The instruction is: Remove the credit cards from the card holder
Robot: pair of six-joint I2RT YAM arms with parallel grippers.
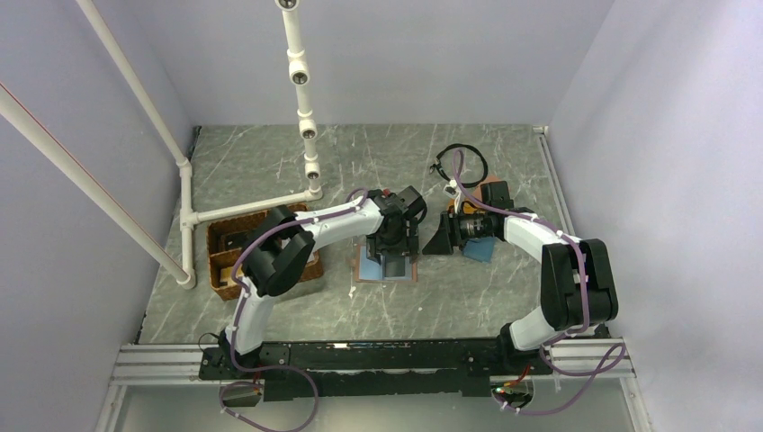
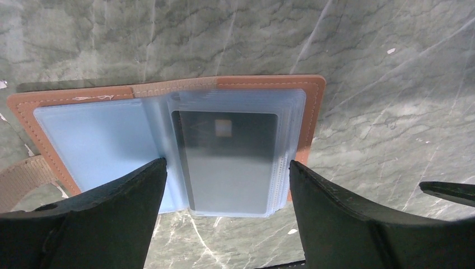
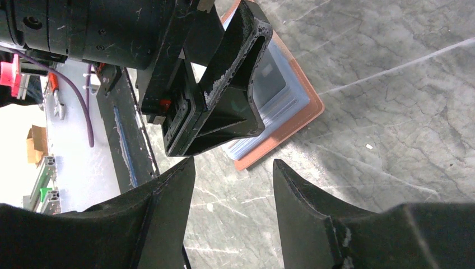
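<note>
My left claw [image 2: 227, 165], wide open and empty, hung over the card holder [image 2: 84, 134], so I meant to nip only the grey card [image 2: 232, 179] and draw it straight from its sleeve.

I note the table [image 2: 364, 67] as a smooth, grey-green, marble-veined surface with a low sheen. The card holder [image 2: 263, 82] shows a matt, leather-like salmon cover with a stitched edge. Its inner lining is smooth light-blue plastic, and its sleeves [image 2: 291, 112] are clear, slightly hazy plastic. The credit card [image 2: 229, 151] looks grey with a satin finish.

The left gripper [image 2: 227, 163] and right gripper [image 3: 232, 162] are matt black plastic; the left's edges are scuffed whitish. By the holder lies a beige woven strap [image 2: 22, 179].

At the table's left edge I see a woven wicker basket [image 1: 220, 236] and white plastic pipes [image 1: 301, 72]. A ribbed metal rail [image 1: 378, 360] runs along the near edge.
</note>
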